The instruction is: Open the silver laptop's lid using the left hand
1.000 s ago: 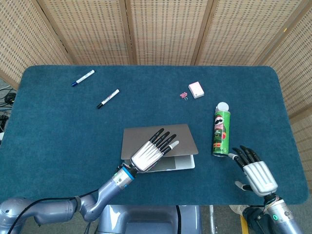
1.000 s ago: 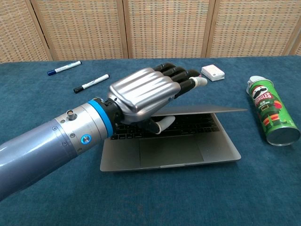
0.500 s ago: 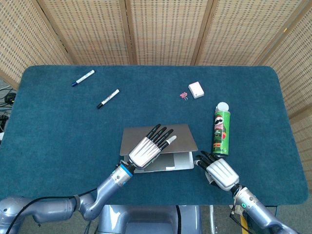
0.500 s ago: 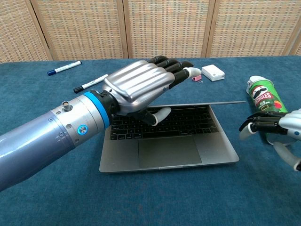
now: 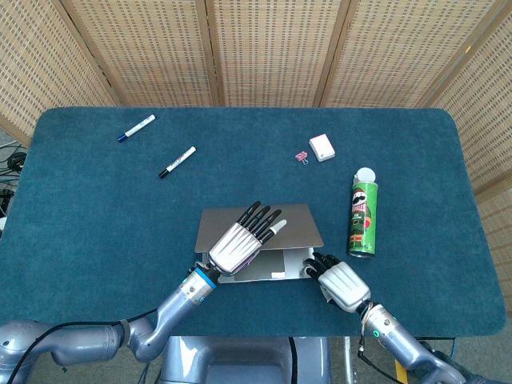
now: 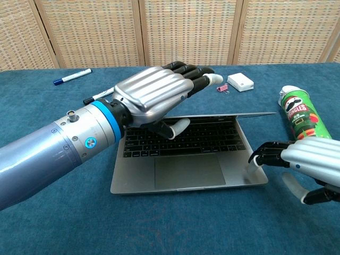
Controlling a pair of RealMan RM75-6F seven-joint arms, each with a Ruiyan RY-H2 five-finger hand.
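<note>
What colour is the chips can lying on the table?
Green, with a white cap; the chips can shows best in the chest view.

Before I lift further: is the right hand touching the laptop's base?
Touching. In the chest view a fingertip of the right hand presses on the front right corner of the silver laptop base.

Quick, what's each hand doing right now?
Left hand: grips the silver laptop's lid, lifting it.
Right hand: holds nothing, fingertips on the laptop base.
</note>
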